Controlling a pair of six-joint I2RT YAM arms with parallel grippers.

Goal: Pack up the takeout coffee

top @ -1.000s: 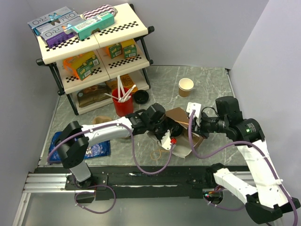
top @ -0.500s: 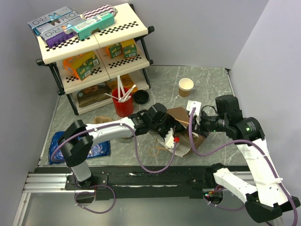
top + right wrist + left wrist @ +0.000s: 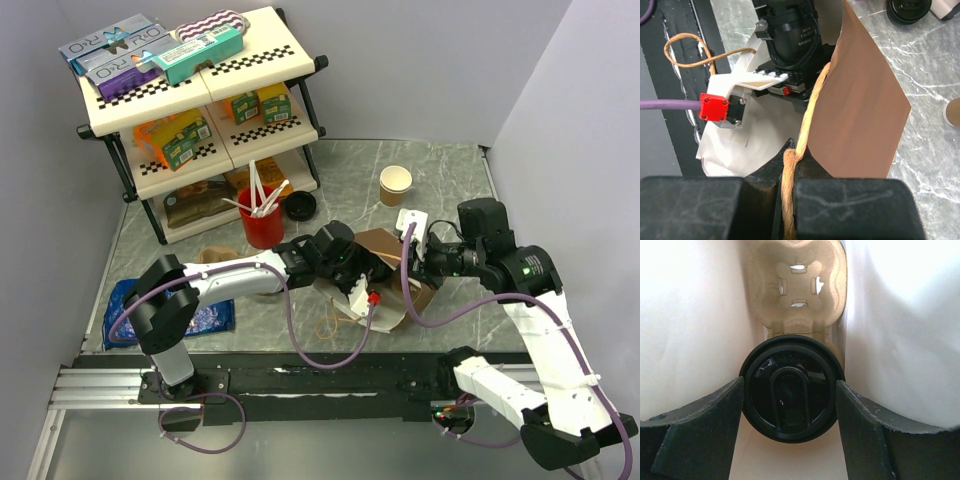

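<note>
Counter (image 3: 450,180): brown paper bag (image 3: 385,248) tipped over. My right end effector (image 3: 786,175) is clenched on its twine handle (image 3: 807,120), which props the mouth open. My left arm is the nearer one and reaches well inside. Its left end effector (image 3: 790,390) is grasping the takeout coffee (image 3: 791,382), one finger pressed to each side. The cup's long axis runs straight ahead into the bag, black-lidded top facing the wrist camera. The pulp cup carrier (image 3: 797,285) lies just beyond it, deeper in, so I judge the coming move to be a short push forward.
</note>
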